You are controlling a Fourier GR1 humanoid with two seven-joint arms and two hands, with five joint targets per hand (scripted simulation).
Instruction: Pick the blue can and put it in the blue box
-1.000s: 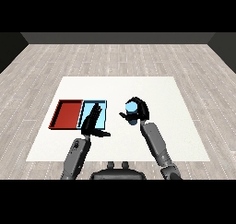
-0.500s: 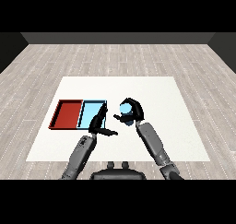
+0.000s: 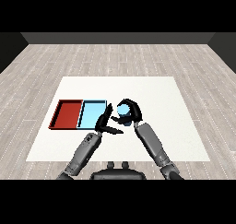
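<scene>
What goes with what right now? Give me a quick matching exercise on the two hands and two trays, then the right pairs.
1. right hand
2. left hand
3. red tray
4. light blue tray

A. farthest left on the table
B. curled round the blue can
C. fingers straight, holding nothing
D. between the red tray and the hands

Pairs: 1-B, 2-C, 3-A, 4-D

Most of the blue can (image 3: pixel 123 109) is covered by the curled fingers of the right hand (image 3: pixel 132 113); only its top and a strip of its side are seen. The right-hand edge of the light blue tray (image 3: pixel 92 114) is hidden behind the left hand (image 3: pixel 105 122). Both forearms are cut off near the lower edge of the head view.
</scene>
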